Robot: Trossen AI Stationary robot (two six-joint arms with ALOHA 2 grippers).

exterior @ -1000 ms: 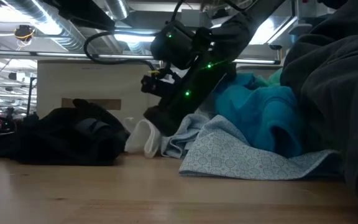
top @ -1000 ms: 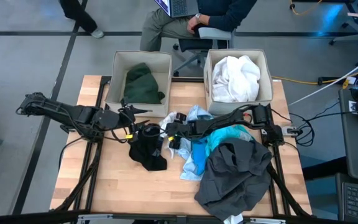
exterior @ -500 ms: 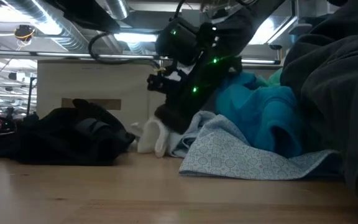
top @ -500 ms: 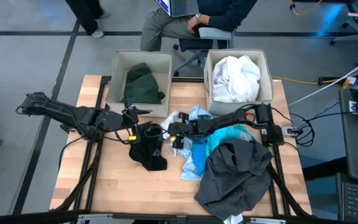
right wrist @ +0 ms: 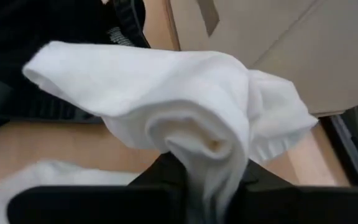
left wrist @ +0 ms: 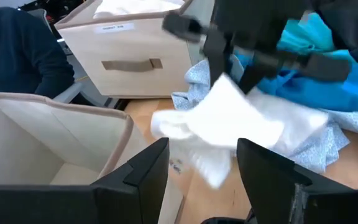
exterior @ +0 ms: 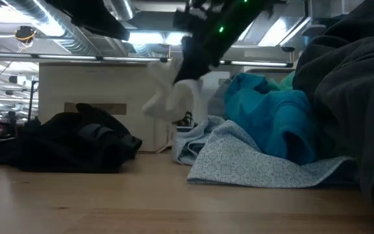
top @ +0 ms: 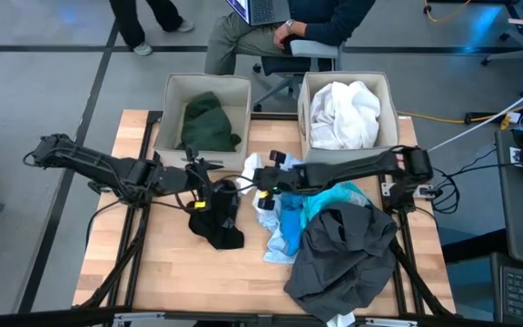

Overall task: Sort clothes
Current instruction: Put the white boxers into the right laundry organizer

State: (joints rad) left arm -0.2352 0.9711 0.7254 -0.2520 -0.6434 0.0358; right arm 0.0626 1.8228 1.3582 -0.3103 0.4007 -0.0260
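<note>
A small white garment (exterior: 171, 97) hangs in the air above the middle of the table, with my right gripper (exterior: 192, 68) shut on it; the right wrist view shows it bunched (right wrist: 179, 106). My left gripper (left wrist: 204, 168) stands open just left of it, over the black garment (top: 216, 216), which lies on the table. The turquoise garment (top: 336, 198), the pale blue one (top: 284, 232) and the large dark grey one (top: 343, 259) lie heaped at the near right. The dark green garment (top: 209, 123) lies in the left bin and a large white one (top: 343, 113) in the right bin. My right gripper pinches a gathered bunch of the white garment (right wrist: 211, 163) between its two fingers, several layers together. The fingers slant down from the table's right side. The garment hangs slack below and ahead of them, clear of the table.
Two beige fabric bins (top: 172, 91) (top: 389, 91) stand side by side at the far edge. Bare wood (top: 166, 263) lies at the near left. A seated person (top: 289, 32) is behind the bins, and another person's legs show beyond the table's far left.
My right gripper has risen from the table and drawn a little toward the far edge, taking the small white garment with it. The garment lay on the wood beside the pale blue one and now hangs clear. My left gripper has edged toward the table's right.
</note>
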